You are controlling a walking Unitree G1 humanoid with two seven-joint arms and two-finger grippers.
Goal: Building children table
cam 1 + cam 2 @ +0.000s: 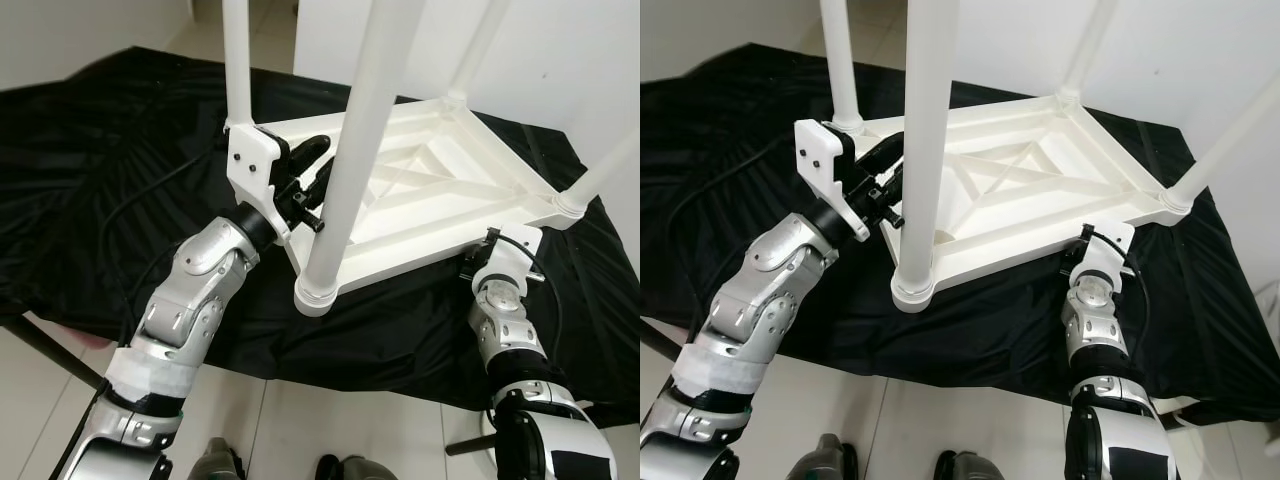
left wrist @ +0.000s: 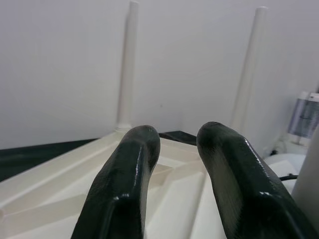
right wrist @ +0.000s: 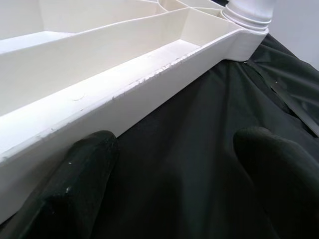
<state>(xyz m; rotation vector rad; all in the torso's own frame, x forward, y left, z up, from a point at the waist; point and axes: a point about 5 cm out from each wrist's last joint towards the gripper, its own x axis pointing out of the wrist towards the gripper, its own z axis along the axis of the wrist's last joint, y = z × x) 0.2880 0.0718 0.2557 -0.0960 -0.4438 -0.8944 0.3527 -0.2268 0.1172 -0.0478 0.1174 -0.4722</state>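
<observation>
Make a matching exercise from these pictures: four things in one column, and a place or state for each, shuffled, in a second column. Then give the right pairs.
Things
1. table top
2. black cloth
3. left gripper
4. right gripper

Places or states
A. spread out under the white table
B. lying upside down with its legs pointing up
C. open, low at the near edge of the frame, over the cloth
D. open, reaching over the ribbed underside beside the nearest leg

Pairs: 1-B, 2-A, 3-D, 4-C
</observation>
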